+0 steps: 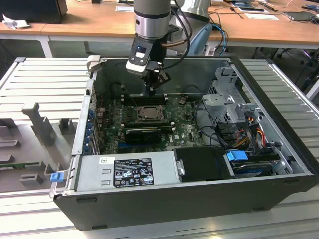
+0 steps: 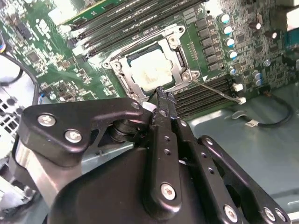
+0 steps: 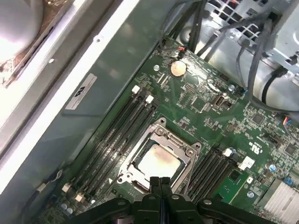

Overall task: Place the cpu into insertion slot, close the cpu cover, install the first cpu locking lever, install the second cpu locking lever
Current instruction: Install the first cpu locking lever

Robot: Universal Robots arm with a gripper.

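The cpu (image 1: 148,113) lies flat in the insertion slot (image 1: 139,118) on the green board inside the open computer case. Its pale metal top (image 2: 150,73) (image 3: 159,161) shows through the window of the cpu cover (image 2: 176,50) (image 3: 174,140), which lies down over it. A thin metal lever rod (image 2: 217,91) runs out from one corner of the socket, over the memory slots. My gripper (image 1: 151,89) hangs just above the socket's far edge with its two fingers pressed together and nothing between them. In both wrist views the fingertips (image 2: 162,95) (image 3: 160,183) sit at the socket's rim.
Long black memory slots (image 3: 117,135) flank the socket on both sides. A long black card (image 1: 143,133) lies in front of the socket. The power supply (image 1: 127,169), a drive cage (image 1: 232,99) with cables (image 1: 249,129) and the case walls (image 1: 84,124) hem in the board.
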